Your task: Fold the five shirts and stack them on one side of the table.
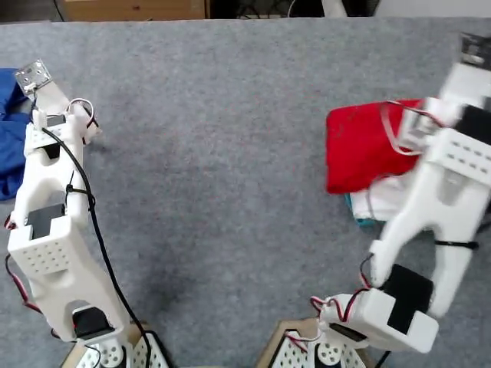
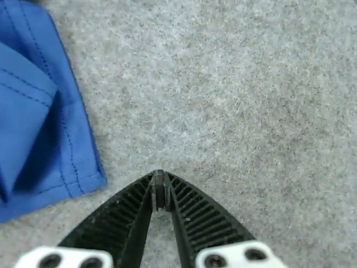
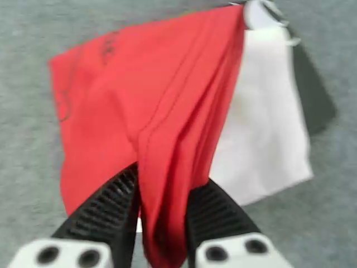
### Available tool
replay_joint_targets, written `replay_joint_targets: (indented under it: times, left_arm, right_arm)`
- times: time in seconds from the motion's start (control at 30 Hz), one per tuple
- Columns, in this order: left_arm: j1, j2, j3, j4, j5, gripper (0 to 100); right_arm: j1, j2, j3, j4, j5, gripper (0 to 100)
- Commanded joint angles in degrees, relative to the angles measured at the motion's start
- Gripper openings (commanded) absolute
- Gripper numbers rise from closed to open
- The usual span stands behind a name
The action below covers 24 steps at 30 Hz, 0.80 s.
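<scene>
A red shirt [image 1: 359, 147] lies folded at the right side of the table, on top of a white shirt [image 1: 387, 198] with a teal edge showing under it. My right gripper [image 3: 162, 195] is shut on a bunched fold of the red shirt [image 3: 139, 100], lifting that edge above the white shirt [image 3: 262, 128]. A blue shirt [image 1: 9, 138] lies at the far left edge. My left gripper [image 2: 160, 187] is shut with nothing in it, just above the grey cloth beside the blue shirt [image 2: 33, 111].
Grey felt [image 1: 222, 153] covers the table, with a wide bare stretch between the two arms. A dark shape [image 3: 312, 95] shows beyond the white shirt. The arm bases [image 1: 307, 349] stand at the near edge.
</scene>
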Motion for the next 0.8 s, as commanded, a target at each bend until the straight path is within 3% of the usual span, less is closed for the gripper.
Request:
replay_joint_targets:
  times: [0.0,0.37,0.43,0.53,0.63,0.77]
  left_arm:
    - [-0.57,-0.7,-2.95,0.18,0.44,3]
    - [-0.48,-0.88,-2.77,0.35,0.44,3]
    - [-0.66,-1.14,-2.68,0.35,0.35,3]
    - [-1.71,-1.32,-3.82,1.76,-2.55,3]
    - [-5.76,-3.16,-8.57,8.09,-5.54,3]
    - [-14.9,-4.4,-16.92,12.92,-8.26,5]
  right_arm:
    - [6.59,2.15,-3.12,-0.97,4.22,1.2]
    - [12.57,7.78,-2.95,-4.48,8.26,3.8]
    - [12.48,8.13,-3.12,-2.55,8.18,9.5]
    - [12.57,7.69,-3.47,-2.02,5.98,26.4]
    - [12.66,6.99,-7.87,0.35,6.07,40.9]
    - [12.31,6.99,-15.96,5.36,4.04,36.4]
